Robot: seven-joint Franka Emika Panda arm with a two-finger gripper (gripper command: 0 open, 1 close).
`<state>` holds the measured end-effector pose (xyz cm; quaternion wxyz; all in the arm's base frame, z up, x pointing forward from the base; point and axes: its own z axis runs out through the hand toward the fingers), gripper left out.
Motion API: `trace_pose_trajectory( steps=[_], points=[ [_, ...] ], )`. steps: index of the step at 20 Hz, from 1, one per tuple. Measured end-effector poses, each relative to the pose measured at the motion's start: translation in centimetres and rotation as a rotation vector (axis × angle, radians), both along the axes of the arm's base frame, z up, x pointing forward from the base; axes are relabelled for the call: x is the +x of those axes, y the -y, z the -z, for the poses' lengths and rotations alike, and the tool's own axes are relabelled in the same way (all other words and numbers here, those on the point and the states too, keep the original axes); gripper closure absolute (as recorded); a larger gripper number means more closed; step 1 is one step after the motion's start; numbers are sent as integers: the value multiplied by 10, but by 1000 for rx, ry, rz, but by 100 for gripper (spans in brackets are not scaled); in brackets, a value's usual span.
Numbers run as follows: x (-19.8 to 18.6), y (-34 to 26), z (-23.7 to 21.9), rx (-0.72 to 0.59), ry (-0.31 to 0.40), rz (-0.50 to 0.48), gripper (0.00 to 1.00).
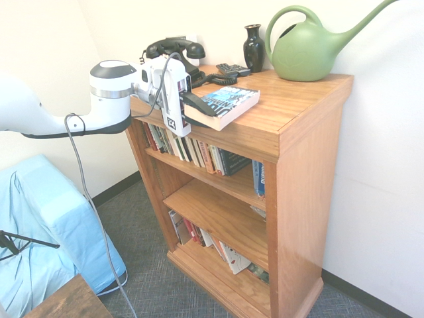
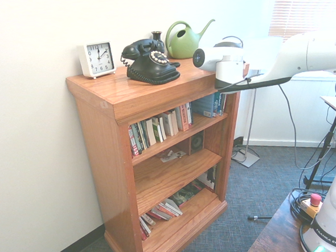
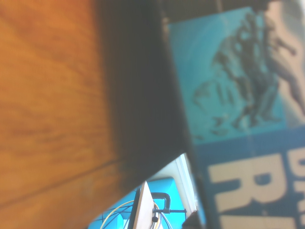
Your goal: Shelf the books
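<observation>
One paperback — lying flat on the shelf top at its front edge, gripper jaws clamped on its near end. Handling advice: lift clear, keep level, then lower toward an open tier without clipping the ledge.

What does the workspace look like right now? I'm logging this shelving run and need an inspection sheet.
Surface: top of the shelf, honey wood.
Job's things: book flat on the top, overhanging its front edge.
Clutter: black phone, clock, dark vase, green watering can, remote; rows of books on the tiers.
Gripper: gripper clamped on the book's near end.
Cables: phone's coiled cord behind the book; others on the floor near the stand.
Surroundings: blue-draped furniture, grey carpet, window blinds.
</observation>
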<state>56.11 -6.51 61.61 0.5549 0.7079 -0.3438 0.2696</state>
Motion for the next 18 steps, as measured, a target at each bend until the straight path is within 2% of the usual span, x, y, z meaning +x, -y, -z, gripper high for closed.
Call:
trace_pose_trajectory(
  steps=[7,10,15,18],
  points=[
    [-1,1,-1,4,3,2,100],
    [-12,2,-11,41,27,14,100],
    [-69,-2,-37,161,106,27,100],
    [-114,-10,-31,240,157,12,100]
  ],
)
